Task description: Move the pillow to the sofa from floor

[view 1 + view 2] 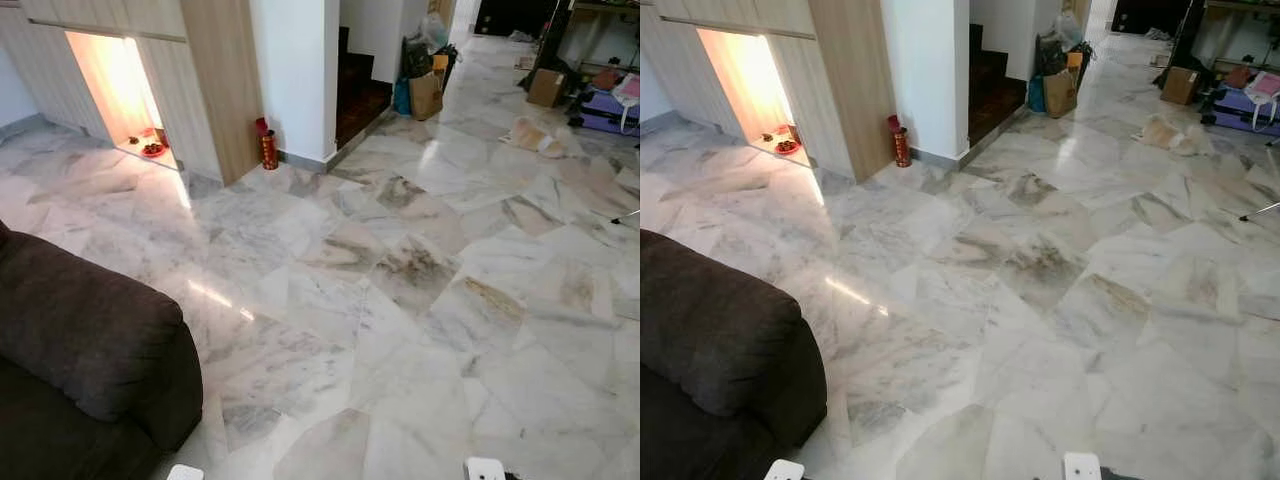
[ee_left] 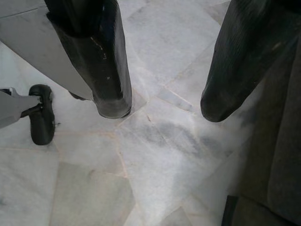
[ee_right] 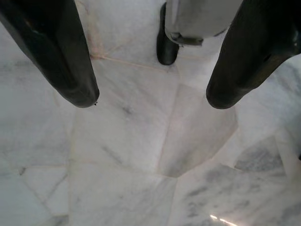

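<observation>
Pillow hunting, basically: the only candidate I can see is a pale crumpled lump (image 1: pixel 538 138) way off on the marble floor (image 1: pixel 400 300) near its far right edge, close to a cardboard box (image 1: pixel 546 87) and some bags. Too small and soft-looking from here to swear it's the pillow, could be a cloth or a bag. So my read is the task has barely started, nothing picked up, nothing carried, everything left to do.

The sofa (image 1: pixel 80 350), dark brown, sits at the near left corner of the floor, well apart from that lump, and it's cut off by the picture edge so I can't tell how much seat is free.

My left gripper (image 2: pixel 162 106) hangs over bare tiles right by the sofa's side, fingers spread wide, nothing between them. My right gripper (image 3: pixel 150 101) is the same deal, spread over bare marble, holding nothing.

Farther back there's a lit alcove (image 1: pixel 120 90) in the wood wall and a red canister (image 1: pixel 268 148) by the white pillar.
</observation>
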Tool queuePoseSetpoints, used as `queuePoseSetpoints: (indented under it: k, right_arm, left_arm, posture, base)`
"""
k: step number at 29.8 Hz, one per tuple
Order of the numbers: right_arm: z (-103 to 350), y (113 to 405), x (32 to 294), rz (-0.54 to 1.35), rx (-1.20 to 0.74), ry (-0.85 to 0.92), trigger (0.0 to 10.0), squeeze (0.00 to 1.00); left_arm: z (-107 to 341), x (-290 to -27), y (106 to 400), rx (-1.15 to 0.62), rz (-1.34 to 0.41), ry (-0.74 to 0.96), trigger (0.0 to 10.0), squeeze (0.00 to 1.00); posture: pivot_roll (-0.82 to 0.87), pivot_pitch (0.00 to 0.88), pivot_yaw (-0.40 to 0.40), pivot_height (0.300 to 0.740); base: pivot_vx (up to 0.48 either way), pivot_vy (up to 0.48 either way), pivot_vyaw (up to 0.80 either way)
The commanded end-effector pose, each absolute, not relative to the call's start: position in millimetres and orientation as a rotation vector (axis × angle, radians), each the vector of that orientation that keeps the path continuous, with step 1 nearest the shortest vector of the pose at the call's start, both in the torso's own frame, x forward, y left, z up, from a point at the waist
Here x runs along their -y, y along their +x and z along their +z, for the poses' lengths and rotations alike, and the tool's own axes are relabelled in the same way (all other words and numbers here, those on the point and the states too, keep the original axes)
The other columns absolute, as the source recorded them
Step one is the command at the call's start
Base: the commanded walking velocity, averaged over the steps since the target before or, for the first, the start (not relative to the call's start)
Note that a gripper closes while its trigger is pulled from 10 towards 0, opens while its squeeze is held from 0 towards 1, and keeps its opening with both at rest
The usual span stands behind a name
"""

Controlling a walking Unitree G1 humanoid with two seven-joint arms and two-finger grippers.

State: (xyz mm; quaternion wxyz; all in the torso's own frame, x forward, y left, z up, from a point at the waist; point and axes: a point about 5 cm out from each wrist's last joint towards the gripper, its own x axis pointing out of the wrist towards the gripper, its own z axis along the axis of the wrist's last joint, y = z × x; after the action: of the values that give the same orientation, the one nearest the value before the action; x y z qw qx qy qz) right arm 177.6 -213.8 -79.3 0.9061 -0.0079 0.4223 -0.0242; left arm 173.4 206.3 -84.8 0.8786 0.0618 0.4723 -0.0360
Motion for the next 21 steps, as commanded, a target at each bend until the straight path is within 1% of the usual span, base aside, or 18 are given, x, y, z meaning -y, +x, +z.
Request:
queuePoseSetpoints:
  k: [1,14,21]
  right_arm:
    - [-82.9,171.3,210.0,-0.034,-0.890,-0.031,10.0,0.00]
    - [-85.9,164.4,210.6,-0.032,-0.911,-0.033,10.0,0.00]
    - [-87.0,164.4,205.0,-0.016,-0.917,-0.031,10.0,0.00]
  left_arm:
    - [-87.6,-212.7,165.6,-1.019,-0.044,0.120,10.0,0.00]
    - [-88.4,-213.6,163.0,-1.025,-0.059,0.128,10.0,0.00]
    - [-89.6,-211.0,161.0,-1.030,-0.080,0.134,10.0,0.00]
  posture:
    - [-0.09,0.009,0.045,0.740]
    - [-0.09,0.000,0.050,0.740]
    - [-0.08,0.000,0.056,0.740]
  base:
    - [0.000,0.000,0.80]
    - [0.000,0.000,0.80]
    - [0.000,0.000,0.80]
